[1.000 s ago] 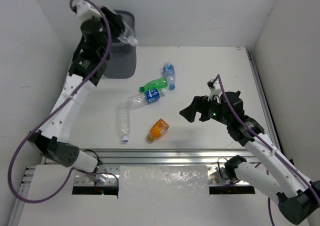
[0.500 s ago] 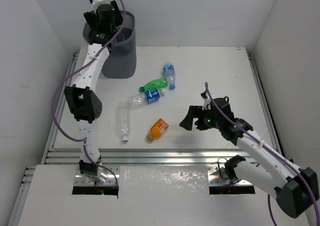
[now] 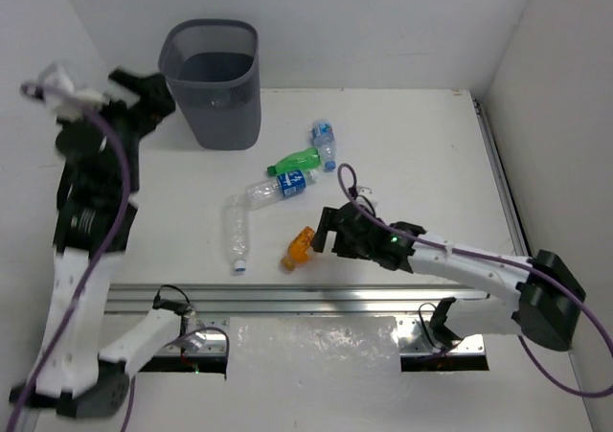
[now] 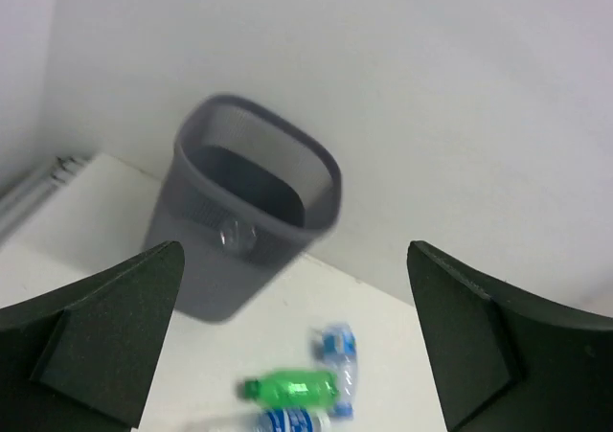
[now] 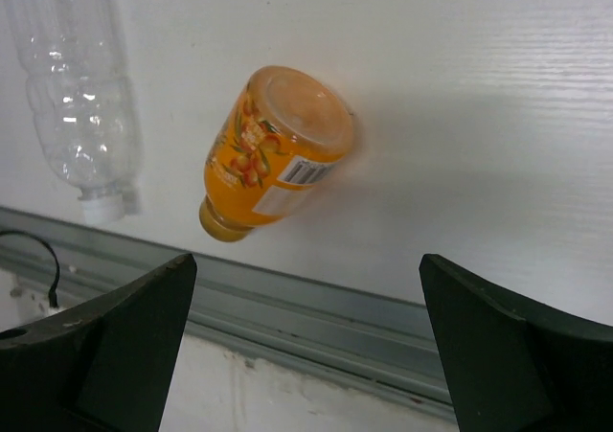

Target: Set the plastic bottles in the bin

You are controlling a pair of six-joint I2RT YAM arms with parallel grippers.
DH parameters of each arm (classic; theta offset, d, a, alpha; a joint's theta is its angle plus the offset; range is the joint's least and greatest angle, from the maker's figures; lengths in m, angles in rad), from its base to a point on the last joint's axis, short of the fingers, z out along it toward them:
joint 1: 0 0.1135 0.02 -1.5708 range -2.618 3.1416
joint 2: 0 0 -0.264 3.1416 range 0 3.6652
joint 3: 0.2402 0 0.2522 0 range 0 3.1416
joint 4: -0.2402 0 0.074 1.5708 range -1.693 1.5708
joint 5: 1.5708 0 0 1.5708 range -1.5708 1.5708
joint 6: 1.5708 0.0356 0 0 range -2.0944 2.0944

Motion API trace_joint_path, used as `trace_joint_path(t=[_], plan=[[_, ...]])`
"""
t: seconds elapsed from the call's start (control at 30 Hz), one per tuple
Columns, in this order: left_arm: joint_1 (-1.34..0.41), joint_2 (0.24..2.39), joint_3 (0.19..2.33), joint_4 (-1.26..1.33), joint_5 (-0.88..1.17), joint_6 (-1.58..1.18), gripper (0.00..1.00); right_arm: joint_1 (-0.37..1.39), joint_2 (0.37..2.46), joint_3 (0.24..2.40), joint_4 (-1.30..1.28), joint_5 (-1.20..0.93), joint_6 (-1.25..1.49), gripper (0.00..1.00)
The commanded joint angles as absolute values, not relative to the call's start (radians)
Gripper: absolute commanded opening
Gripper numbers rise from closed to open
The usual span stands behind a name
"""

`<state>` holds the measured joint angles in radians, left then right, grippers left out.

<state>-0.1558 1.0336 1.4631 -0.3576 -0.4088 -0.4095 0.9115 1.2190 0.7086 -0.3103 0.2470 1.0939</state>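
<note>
Fingers on my right (image 5: 91,355) sit wide open, empty, just beside the orange bottle (image 5: 278,149) to grab it; left fingers (image 4: 96,336) open, empty.

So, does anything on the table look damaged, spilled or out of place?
Nothing spilled or broken that I can see. The bin stands upright. Five bottles lie on their sides on the table: orange bottle, clear bottle, green bottle and two blue-labelled bottles.
</note>
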Motion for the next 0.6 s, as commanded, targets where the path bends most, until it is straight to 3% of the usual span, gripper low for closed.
trace_joint_path(t=[0.0,0.1,0.33,0.43,0.47,0.5,0.57], plan=[[-0.163,0.922,1.181,-0.363,-0.244,-0.497,1.0,1.007,1.299,0.801,-0.36,0.497,1.293,0.99],[-0.163,0.855,1.057,-0.383,-0.204,-0.459,1.0,1.045,1.413,0.877,-0.354,0.518,1.35,0.99],[-0.163,0.822,0.989,-0.423,-0.135,-0.405,1.0,1.046,1.698,1.054,-0.363,0.486,1.39,0.99],[-0.163,0.808,0.963,-0.42,-0.124,-0.4,1.0,1.048,1.784,1.088,-0.388,0.474,1.425,0.92],[-0.163,0.81,0.951,-0.419,-0.108,-0.4,1.0,1.048,1.79,1.077,-0.364,0.468,1.431,0.88],[-0.163,0.808,0.942,-0.414,-0.095,-0.402,1.0,1.048,1.787,1.04,-0.338,0.465,1.427,0.68],[-0.163,0.81,0.914,-0.397,-0.039,-0.411,1.0,1.048,1.746,0.968,-0.246,0.48,1.395,0.44]])
